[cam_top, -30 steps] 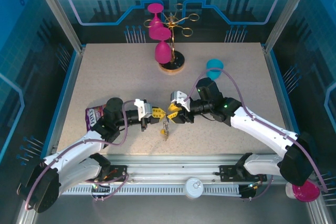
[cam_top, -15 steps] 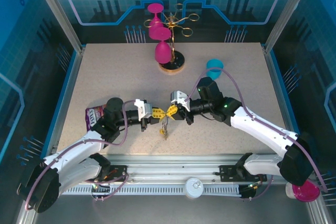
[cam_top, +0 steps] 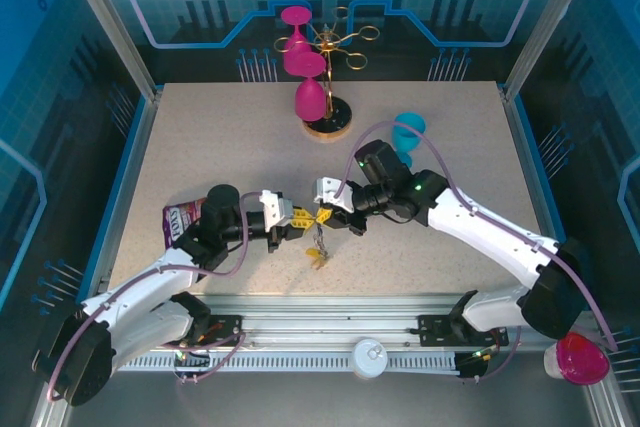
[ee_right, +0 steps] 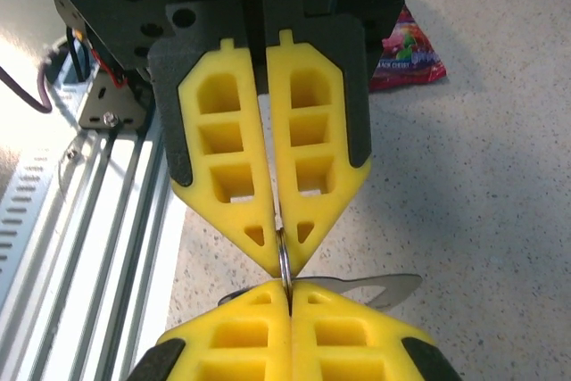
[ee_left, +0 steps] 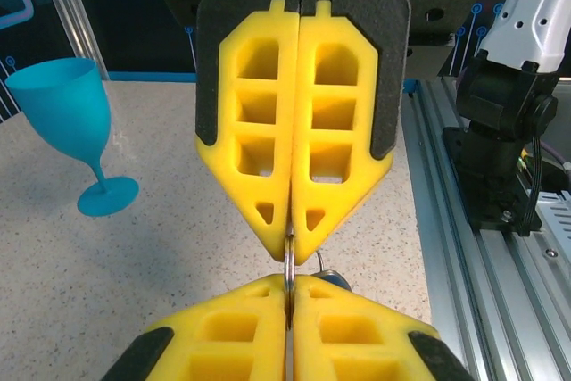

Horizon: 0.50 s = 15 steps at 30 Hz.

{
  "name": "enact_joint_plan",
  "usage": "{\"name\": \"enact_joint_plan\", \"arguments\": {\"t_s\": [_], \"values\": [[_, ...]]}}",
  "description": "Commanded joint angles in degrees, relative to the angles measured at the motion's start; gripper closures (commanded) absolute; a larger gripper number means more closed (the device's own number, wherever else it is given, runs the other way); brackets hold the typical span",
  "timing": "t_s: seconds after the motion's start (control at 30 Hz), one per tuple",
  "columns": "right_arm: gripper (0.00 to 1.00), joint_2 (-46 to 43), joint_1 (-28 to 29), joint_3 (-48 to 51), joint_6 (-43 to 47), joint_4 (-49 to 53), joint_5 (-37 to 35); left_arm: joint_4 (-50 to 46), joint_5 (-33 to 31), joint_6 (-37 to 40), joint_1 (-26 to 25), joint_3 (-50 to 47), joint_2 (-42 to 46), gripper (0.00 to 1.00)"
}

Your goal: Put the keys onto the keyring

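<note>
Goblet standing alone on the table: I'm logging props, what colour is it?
The goblet is turquoise blue, clearest in the left wrist view.

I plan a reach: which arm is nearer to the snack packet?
Left. The left arm lies beside the snack packet; the right arm is beyond the keyring that both hold.

You had one printed thing before you, the snack packet, small pale lettering on its dark edge that seemed to read "BLACK CHERRY", its white label from the top view too blurred to read.
</note>
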<state>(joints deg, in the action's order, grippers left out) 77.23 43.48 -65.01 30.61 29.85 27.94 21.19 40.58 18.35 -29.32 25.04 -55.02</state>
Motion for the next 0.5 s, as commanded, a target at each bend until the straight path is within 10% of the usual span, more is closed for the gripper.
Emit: {"name": "enact_joint_plan", "arguments": {"t_s": [0.0, 0.47], "values": [[1.00, 1.63, 1.31, -2.89, 3.40, 5.19, -1.86, -0.85, 0.29, 1.43, -0.27, 2.27, -0.26, 0.94], [1.00, 2.55, 2.94, -5.13, 4.86, 6.76, -4.00, -1.58, 0.80, 1.86, -0.28, 2.45, -0.12, 1.00]]}}
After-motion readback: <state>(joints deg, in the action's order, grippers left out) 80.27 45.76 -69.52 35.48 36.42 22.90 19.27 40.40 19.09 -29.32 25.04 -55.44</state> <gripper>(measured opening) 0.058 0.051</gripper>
